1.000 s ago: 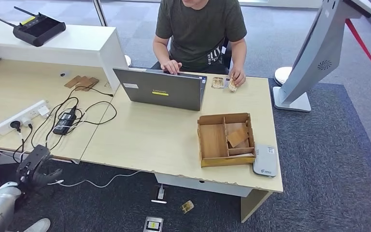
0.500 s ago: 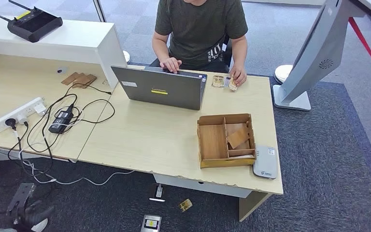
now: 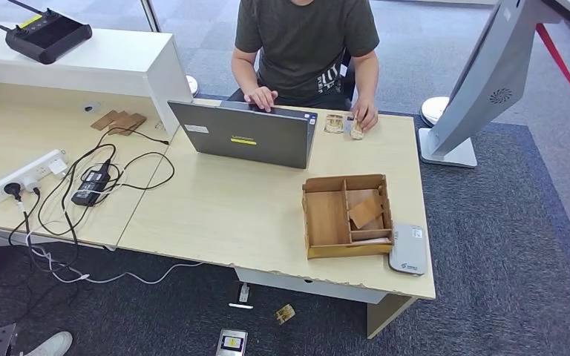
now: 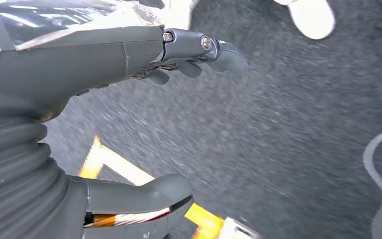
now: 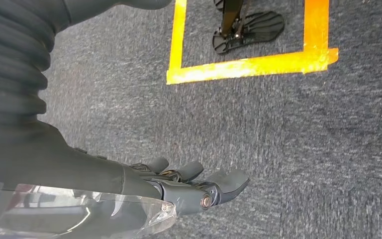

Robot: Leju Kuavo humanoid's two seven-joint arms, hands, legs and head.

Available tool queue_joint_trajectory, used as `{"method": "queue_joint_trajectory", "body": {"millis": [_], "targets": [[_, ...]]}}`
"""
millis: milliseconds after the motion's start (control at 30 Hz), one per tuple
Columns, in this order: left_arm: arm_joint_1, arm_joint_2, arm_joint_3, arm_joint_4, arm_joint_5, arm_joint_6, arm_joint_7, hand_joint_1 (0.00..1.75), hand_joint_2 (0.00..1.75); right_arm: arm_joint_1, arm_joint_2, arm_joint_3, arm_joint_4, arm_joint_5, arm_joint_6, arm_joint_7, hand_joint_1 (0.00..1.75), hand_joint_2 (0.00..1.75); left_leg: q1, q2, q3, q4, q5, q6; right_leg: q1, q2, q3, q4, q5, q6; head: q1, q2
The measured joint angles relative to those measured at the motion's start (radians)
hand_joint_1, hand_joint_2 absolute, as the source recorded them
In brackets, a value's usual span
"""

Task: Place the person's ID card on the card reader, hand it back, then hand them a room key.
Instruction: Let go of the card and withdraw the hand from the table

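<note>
1. Far left, at about nine o'clock on the long pale desk (image 3: 252, 215), a white power strip (image 3: 22, 176) lies near the front edge, its black cables (image 3: 82, 182) looping across the top and trailing over the rim to the dark carpet (image 3: 505, 245).
2. At ten o'clock a black remote controller stands on the raised white counter (image 3: 111, 63), just inside its back edge.
3. At twelve o'clock a person (image 3: 304, 44) in a dark green shirt sits behind an open grey laptop (image 3: 243, 135), one hand (image 3: 261, 96) on its keyboard, the other (image 3: 364, 117) resting at the desk's far edge on a small object, possibly a card, too small to make out.
4. A broad bare stretch of desktop lies between the laptop and the near edge at six o'clock.
5. At four o'clock an open wooden tray (image 3: 346, 215) with dividers holds flat wooden pieces; just beside it, close to the desk's right rim, lies the grey card reader (image 3: 408, 248).
6. At two o'clock a grey kiosk stand (image 3: 482, 81) rises from the carpet, well apart from the desk.
7. The left hand (image 4: 144, 124) hangs over grey carpet, thumb and fingers apart, holding nothing.
8. The right hand (image 5: 169, 184) hangs over carpet near yellow floor tape (image 5: 248, 67), fingers loosely extended and empty.
</note>
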Motion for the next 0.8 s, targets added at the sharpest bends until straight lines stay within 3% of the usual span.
{"method": "queue_joint_trajectory", "body": {"millis": [267,433,533,633,800], "targets": [[0.030,-0.077,-0.079,0.016,-0.150,-0.044,0.037,0.00,1.75,0.029,-0.038,0.009,0.000,0.051,0.003,-0.017,0.00,1.75,-0.001,0.000,-0.001,0.000,-0.001,0.002,-0.001,0.000,0.000,-0.001,0.000,0.001,0.000,0.000],[0.030,-0.149,-0.108,0.023,-0.085,0.046,0.039,0.00,1.75,0.031,-0.051,0.014,0.000,0.054,-0.005,-0.028,0.00,1.75,-0.002,0.000,0.000,0.000,-0.001,0.002,-0.002,0.000,0.000,-0.002,0.000,0.001,0.000,0.000],[0.029,-0.198,-0.098,0.025,0.027,0.139,0.031,0.00,1.75,0.031,-0.057,0.014,0.000,0.053,-0.019,-0.031,0.00,1.75,-0.002,0.000,0.000,0.001,-0.001,0.002,-0.002,0.000,0.001,-0.002,0.000,0.001,0.000,0.000],[0.027,-0.250,-0.087,0.028,0.040,0.217,0.030,0.00,1.75,0.031,-0.060,0.014,0.000,0.038,-0.032,-0.025,0.00,1.75,-0.002,0.000,0.000,0.001,-0.001,0.002,-0.002,0.000,0.000,-0.002,0.000,0.001,0.000,0.000],[0.026,-0.307,-0.090,0.033,-0.059,0.199,0.077,0.00,1.75,0.030,-0.069,0.014,0.000,0.005,-0.045,-0.012,0.00,1.75,-0.002,0.000,0.000,0.001,-0.002,0.003,-0.002,0.000,0.001,-0.002,0.000,0.001,0.000,0.000]]}}
